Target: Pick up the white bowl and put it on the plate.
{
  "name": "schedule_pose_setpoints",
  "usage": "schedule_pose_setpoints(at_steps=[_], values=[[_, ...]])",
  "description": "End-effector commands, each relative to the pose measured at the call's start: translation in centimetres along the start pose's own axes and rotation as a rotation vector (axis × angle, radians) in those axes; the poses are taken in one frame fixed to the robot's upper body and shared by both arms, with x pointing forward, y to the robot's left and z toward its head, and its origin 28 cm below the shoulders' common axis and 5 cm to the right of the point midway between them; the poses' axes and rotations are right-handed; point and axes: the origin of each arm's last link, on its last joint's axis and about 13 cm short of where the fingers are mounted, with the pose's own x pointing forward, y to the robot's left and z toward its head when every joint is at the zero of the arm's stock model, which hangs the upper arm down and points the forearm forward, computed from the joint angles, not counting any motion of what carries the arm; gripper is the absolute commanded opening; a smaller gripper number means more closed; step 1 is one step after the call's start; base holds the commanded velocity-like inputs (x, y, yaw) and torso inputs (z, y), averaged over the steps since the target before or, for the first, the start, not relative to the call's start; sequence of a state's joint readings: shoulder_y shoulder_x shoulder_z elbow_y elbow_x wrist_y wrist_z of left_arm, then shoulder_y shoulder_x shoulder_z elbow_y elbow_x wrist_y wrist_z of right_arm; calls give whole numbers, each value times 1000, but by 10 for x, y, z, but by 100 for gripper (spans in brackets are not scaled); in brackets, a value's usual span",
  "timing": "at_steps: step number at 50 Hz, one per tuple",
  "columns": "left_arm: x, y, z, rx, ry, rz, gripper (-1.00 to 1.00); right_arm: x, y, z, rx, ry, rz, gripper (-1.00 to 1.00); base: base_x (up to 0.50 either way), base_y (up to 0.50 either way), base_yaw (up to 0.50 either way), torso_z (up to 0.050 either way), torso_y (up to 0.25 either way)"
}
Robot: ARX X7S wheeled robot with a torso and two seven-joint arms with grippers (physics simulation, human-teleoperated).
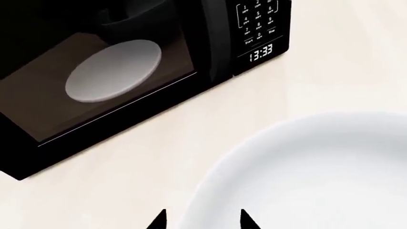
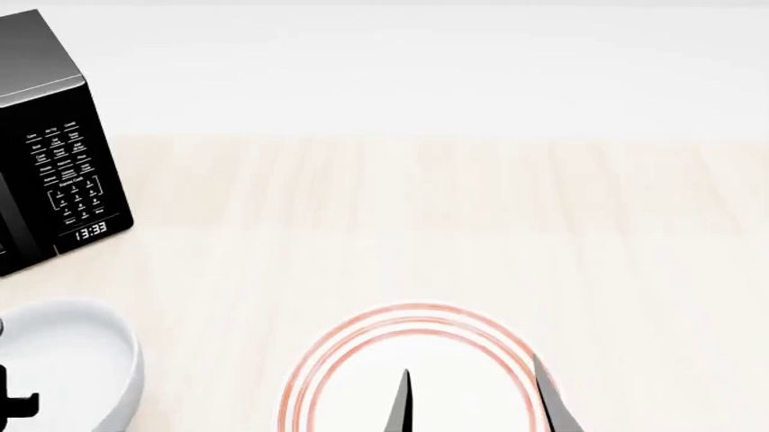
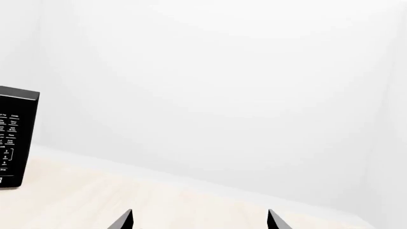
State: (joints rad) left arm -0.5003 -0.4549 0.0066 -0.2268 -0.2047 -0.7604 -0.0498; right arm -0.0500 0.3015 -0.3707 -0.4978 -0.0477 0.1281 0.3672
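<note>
The white bowl [image 2: 67, 364] stands on the table at the lower left of the head view, in front of the microwave. It fills the near corner of the left wrist view [image 1: 318, 176]. My left gripper [image 1: 202, 220] is open, with one fingertip over the table and the other over the bowl, so the bowl's rim lies between them. The plate [image 2: 360, 351], flat with red rings, lies at the bottom centre of the head view. My right gripper [image 2: 477, 398] is open and empty over the plate; in the right wrist view [image 3: 200, 220] its tips stand wide apart.
A black microwave [image 2: 54, 189] with its door shut stands at the far left; a pale dish [image 1: 114, 69] shows through its door. The light wooden table [image 2: 481, 225] runs back to a white wall [image 3: 222, 95].
</note>
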Motion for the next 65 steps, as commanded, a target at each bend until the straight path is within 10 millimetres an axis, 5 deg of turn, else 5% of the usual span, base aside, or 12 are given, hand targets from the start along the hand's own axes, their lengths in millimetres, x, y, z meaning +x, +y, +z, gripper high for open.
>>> schedule_pose_setpoints(at_steps=[1, 22, 65], values=[[2, -8, -7, -48, 23, -49, -100, 3, -1, 0, -8, -8, -10, 100, 0, 0, 0, 0, 0], [-3, -8, -5, -103, -9, -62, -100, 2, -1, -1, -10, -6, -7, 100, 1, 0, 0, -1, 0], [-34, -14, 51, -328, -188, -92, -100, 2, 0, -3, -7, -3, 1, 100, 0, 0, 0, 0, 0]])
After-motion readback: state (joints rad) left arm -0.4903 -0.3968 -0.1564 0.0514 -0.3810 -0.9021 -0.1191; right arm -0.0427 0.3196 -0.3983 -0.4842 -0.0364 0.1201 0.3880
